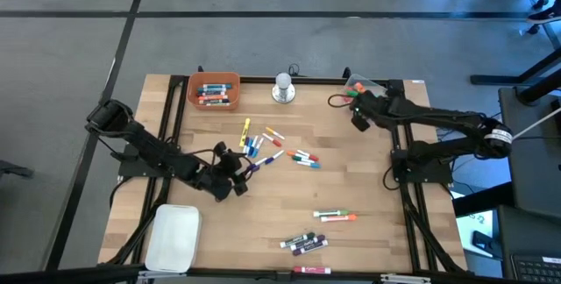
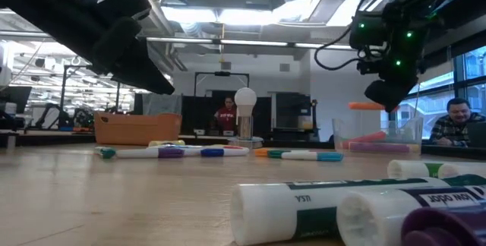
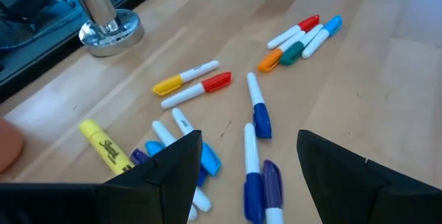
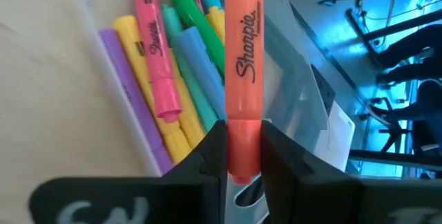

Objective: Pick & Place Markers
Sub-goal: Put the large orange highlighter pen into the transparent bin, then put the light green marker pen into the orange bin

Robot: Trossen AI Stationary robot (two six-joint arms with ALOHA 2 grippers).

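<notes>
Many capped markers lie flat on the wooden table: a cluster in the middle, a few more to its right, and others near the front edge. My left gripper is open and hovers over the middle cluster, with blue markers below the gap. My right gripper is shut on an orange highlighter above a clear box of highlighters at the far right corner. My right gripper pinches the orange highlighter between its two fingers at one end. The rest of the pen sticks out past the fingertips. It is lifted clear and lies about level above the clear box.
An orange tray with markers sits at the far left. A white light bulb on a silver base stands at the far middle. A white tray lies at the near left corner. People sit in the room behind.
</notes>
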